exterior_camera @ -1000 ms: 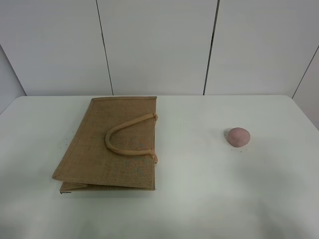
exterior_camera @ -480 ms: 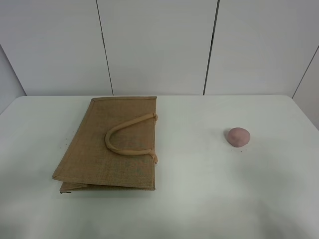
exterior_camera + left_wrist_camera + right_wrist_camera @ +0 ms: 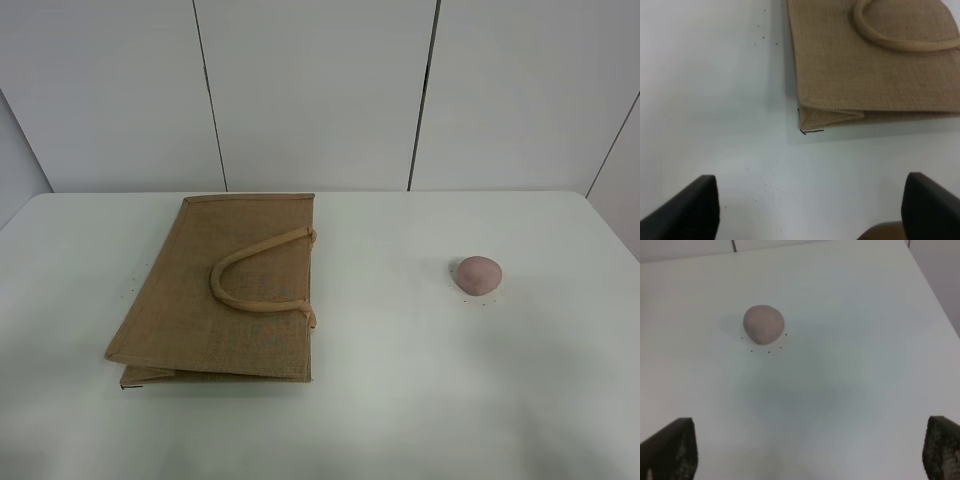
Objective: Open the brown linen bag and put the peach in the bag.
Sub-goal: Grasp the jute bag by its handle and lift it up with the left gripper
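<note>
The brown linen bag [image 3: 190,300] lies flat and closed on the left of the white table, one beige loop handle [image 3: 252,299] resting on top. Its near corner shows in the left wrist view [image 3: 865,75]. The peach [image 3: 479,274] sits alone on the right and also shows in the right wrist view [image 3: 763,324]. Neither gripper shows in the exterior high view. My left gripper [image 3: 810,220] is open and empty, short of the bag's corner. My right gripper [image 3: 807,455] is open and empty, well short of the peach.
The white table [image 3: 400,390] runs to a back edge under a grey panelled wall [image 3: 320,90]. A wide strip of bare table lies between the bag and the peach. Small dark specks dot the table around the peach.
</note>
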Motion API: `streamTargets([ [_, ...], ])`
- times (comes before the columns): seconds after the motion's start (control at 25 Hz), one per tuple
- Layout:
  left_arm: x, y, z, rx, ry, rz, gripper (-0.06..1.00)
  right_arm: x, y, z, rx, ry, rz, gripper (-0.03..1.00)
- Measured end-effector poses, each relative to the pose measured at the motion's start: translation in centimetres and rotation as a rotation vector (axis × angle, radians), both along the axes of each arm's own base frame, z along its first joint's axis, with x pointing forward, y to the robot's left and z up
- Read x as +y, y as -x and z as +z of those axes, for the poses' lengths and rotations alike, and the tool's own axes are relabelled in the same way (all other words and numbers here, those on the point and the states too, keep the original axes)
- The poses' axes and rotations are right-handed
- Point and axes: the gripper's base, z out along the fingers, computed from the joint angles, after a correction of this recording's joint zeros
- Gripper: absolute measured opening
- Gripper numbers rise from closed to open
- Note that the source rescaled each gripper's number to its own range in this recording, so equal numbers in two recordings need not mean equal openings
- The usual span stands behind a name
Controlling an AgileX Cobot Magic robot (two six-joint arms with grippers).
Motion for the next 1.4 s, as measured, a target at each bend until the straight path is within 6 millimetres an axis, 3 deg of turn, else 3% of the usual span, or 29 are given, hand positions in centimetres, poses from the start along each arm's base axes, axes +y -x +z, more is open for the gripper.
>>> streamTargets([
  [0.2,0.1,0.0,0.1,-0.012,-0.016,-0.001,1.00,0.0,0.0,0.0,0.000,0.000,0.000,1.00],
  [0.32,0.2,-0.5,1.6,-0.034,-0.033,0.005,1.00,0.0,0.0,0.0,0.000,0.000,0.000,1.00],
  [0.44,0.2,-2.3,3.8,0.021,-0.035,0.004,1.00,0.0,0.0,0.0,0.000,0.000,0.000,1.00],
  [0.64,0.1,-7.1,7.1,0.149,-0.047,-0.007,1.00,0.0,0.0,0.0,0.000,0.000,0.000,1.00],
  [0.8,0.0,-12.0,8.4,0.237,-0.094,-0.048,1.00,0.0,0.0,0.0,0.000,0.000,0.000,1.00],
  [0.96,0.0,-16.8,8.3,0.328,-0.123,-0.077,1.00,0.0,0.0,0.0,0.000,0.000,0.000,1.00],
  [1.16,-0.1,-22.3,6.5,0.476,-0.122,-0.087,1.00,0.0,0.0,0.0,0.000,0.000,0.000,1.00],
  [1.4,-0.2,-27.8,4.9,0.570,-0.119,-0.093,1.00,0.0,0.0,0.0,0.000,0.000,0.000,1.00],
])
